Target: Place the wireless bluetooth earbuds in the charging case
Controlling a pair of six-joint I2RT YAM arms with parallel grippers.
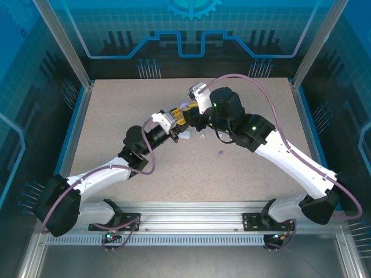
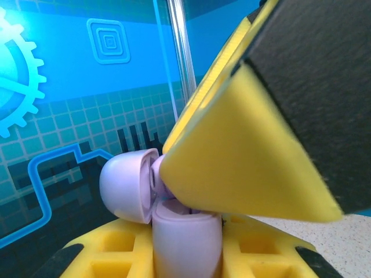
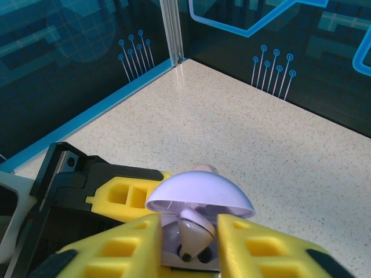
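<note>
A pale purple charging case (image 2: 185, 237) stands upright with my left gripper (image 2: 185, 246) shut on its body. Its lid (image 2: 124, 185) is swung open to the left. In the right wrist view the open lid (image 3: 200, 194) arches over a pale earbud (image 3: 195, 229) that sits tip-down in the case. My right gripper (image 3: 188, 234) is open around that earbud, with a small gap on each side of it. One of its yellow fingers (image 2: 243, 156) looms over the case. From above, both grippers, left (image 1: 174, 120) and right (image 1: 186, 116), meet at mid-table.
On the table just in front of the grippers lie a whitish case (image 1: 184, 137), a tiny white earbud (image 1: 203, 137) and a tiny purple earbud (image 1: 221, 153). Glass walls with metal posts (image 3: 172, 29) ring the speckled table (image 1: 243, 174).
</note>
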